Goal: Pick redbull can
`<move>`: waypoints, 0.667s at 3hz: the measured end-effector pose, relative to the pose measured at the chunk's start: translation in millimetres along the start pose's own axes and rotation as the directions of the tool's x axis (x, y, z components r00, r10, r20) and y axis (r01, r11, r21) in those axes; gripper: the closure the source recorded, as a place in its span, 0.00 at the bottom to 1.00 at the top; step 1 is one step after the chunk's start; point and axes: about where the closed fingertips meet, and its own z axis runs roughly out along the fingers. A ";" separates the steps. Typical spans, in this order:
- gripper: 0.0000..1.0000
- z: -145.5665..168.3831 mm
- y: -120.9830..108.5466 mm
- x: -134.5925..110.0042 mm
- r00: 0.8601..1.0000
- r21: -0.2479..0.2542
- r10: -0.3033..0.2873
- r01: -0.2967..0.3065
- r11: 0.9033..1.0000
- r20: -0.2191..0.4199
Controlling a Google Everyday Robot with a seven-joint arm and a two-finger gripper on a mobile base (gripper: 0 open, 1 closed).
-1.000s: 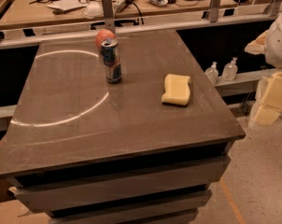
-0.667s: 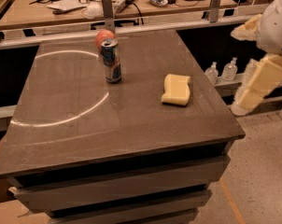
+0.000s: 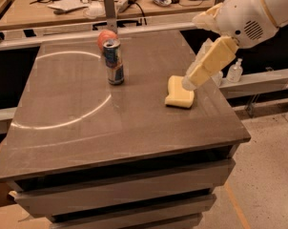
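The redbull can (image 3: 114, 62), slim, blue and silver, stands upright on the brown table (image 3: 110, 128) toward its far left-centre. My gripper (image 3: 190, 81) hangs from the white arm (image 3: 244, 13) that comes in from the upper right. It is over the table's right side, high above the yellow sponge (image 3: 179, 93), and well to the right of the can. It holds nothing that I can see.
An orange-red ball (image 3: 105, 37) sits right behind the can. A light arc is marked on the table's left half. A cluttered workbench (image 3: 87, 4) and a metal rail stand behind. A clear bottle (image 3: 235, 71) stands on a ledge to the right.
My arm has swung left from beyond the table's right edge to over the table, with the gripper now above the sponge. The can, ball and sponge have not moved.
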 end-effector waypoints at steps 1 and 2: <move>0.00 23.5 -5.9 -10.7 0.995 0.002 0.025 -0.025 1.000 0.096; 0.00 42.1 -21.8 -18.8 0.991 0.093 0.009 -0.022 0.995 0.136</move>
